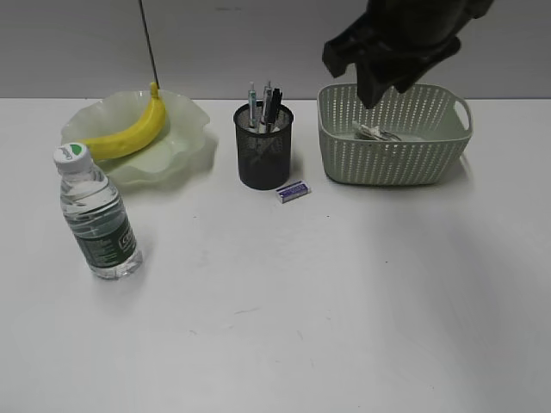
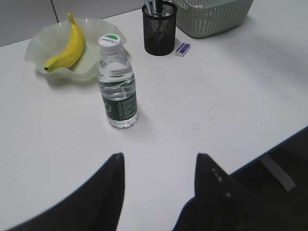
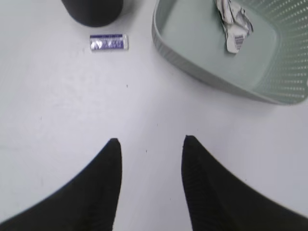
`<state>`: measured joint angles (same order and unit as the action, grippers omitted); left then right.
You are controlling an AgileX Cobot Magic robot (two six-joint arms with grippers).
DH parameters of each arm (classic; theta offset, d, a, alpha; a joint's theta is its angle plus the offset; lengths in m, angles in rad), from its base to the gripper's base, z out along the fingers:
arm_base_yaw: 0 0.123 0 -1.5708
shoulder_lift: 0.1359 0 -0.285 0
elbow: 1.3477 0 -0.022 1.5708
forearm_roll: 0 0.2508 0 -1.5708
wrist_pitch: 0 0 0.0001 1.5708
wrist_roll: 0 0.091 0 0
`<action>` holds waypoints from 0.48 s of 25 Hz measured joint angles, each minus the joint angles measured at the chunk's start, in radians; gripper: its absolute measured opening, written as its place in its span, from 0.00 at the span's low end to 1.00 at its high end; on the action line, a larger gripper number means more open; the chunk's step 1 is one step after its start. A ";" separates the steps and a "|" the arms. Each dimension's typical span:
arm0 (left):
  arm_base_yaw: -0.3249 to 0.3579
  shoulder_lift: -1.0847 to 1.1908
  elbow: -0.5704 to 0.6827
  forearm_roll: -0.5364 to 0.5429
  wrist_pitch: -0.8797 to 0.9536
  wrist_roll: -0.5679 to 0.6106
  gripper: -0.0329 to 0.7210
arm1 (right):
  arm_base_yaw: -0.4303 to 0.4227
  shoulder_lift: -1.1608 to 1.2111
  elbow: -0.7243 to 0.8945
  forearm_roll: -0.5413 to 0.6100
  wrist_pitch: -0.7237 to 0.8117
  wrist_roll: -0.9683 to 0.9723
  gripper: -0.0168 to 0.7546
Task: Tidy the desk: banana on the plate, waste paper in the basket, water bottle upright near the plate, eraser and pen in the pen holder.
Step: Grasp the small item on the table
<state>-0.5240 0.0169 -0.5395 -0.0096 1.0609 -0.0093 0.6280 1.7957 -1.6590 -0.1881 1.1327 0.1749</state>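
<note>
Hidden: your right arm is cut off at the top of the exterior view, hanging above the basket point(image 1: 392, 159).
Waste paper point(image 3: 233, 26): lies inside the basket (print unreadable).
Right claw point(image 3: 150, 154): jaws parted, nothing between them.
Left claw point(image 2: 159, 166): parted, empty, above the counter point(image 1: 344, 301).
Eraser point(image 1: 292, 190): on the counter just beside the pen holder point(image 1: 263, 146).
Pens point(image 1: 265, 103): probably three or four in the holder; hard to count.
Banana point(image 1: 129, 131): in the plate point(image 1: 185, 155).
Water bottle point(image 1: 96, 215): upright, near the plate.
</note>
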 joint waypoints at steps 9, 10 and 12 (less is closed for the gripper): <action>0.000 0.000 0.000 0.000 0.000 0.000 0.52 | 0.000 -0.446 0.406 0.078 0.021 -0.075 0.42; 0.000 0.000 0.000 0.000 0.000 0.000 0.52 | 0.000 -0.504 0.460 0.078 0.021 -0.076 0.41; 0.000 0.000 0.000 0.000 0.000 0.000 0.52 | 0.000 -0.612 0.565 0.078 0.021 -0.077 0.41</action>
<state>-0.5240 0.0169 -0.5395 -0.0096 1.0609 -0.0093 0.6280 1.1841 -1.0944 -0.1097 1.1532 0.0979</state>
